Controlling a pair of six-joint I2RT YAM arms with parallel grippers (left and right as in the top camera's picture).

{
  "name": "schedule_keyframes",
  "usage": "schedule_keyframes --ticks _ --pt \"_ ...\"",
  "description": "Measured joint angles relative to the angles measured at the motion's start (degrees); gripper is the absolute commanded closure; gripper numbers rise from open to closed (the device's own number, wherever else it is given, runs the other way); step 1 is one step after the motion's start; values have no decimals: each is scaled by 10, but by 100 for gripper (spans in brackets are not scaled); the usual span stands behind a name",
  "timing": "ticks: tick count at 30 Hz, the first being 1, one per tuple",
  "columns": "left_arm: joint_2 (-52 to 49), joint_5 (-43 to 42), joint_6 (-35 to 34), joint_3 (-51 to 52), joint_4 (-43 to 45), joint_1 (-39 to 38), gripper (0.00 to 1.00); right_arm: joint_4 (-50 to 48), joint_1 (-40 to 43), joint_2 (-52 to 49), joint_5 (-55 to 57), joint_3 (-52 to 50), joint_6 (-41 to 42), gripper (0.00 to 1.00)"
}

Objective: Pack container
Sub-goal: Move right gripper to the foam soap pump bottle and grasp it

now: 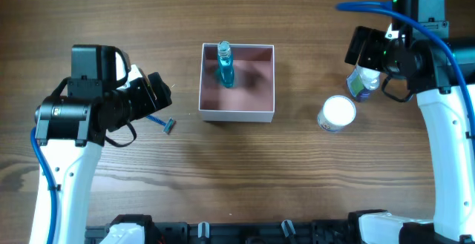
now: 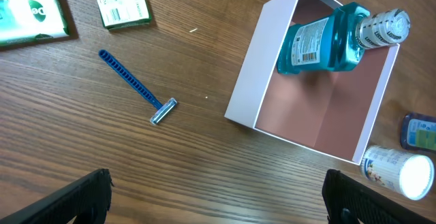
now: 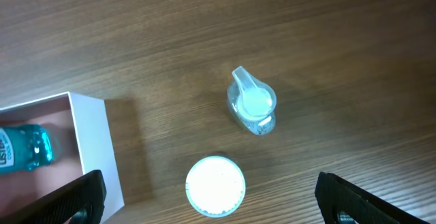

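Black-fingered, the left gripper [image 2: 218,200] is hanging spread wide and gripping nothing, over bare wood near a blue razor [image 2: 136,88] toward the worktop's left edge. The right gripper [image 3: 210,197] is likewise gaping wide and touching nothing, hovering above a white-lidded jar [image 3: 215,185] and a small clear bottle [image 3: 253,105] near the right edge. The container [image 1: 236,115], white-walled and dusty pink inside, is sitting mid-worktop toward the far edge, with a blue mouthwash bottle [image 1: 225,72] resting along its left wall.

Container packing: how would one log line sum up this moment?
container: holds blue bottle | razor: outside | left gripper: open, empty | right gripper: open, empty
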State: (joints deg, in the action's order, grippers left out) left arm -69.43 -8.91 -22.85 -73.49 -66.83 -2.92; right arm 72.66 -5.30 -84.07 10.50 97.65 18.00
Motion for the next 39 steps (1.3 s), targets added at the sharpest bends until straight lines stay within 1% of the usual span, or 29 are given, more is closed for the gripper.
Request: schedule_keyframes --ticks 15,22,32,39 --pt "0 0 0 0 0 0 0 0 0 0 -7 0 -31 0" --pt "0 0 0 0 0 0 0 0 23 -10 -12 0 -50 0" --pt "0 0 0 0 0 0 0 -11 94 -101 -41 0 -97 0" --pt "0 0 0 0 0 0 0 -12 122 -154 -72 0 -125 0"
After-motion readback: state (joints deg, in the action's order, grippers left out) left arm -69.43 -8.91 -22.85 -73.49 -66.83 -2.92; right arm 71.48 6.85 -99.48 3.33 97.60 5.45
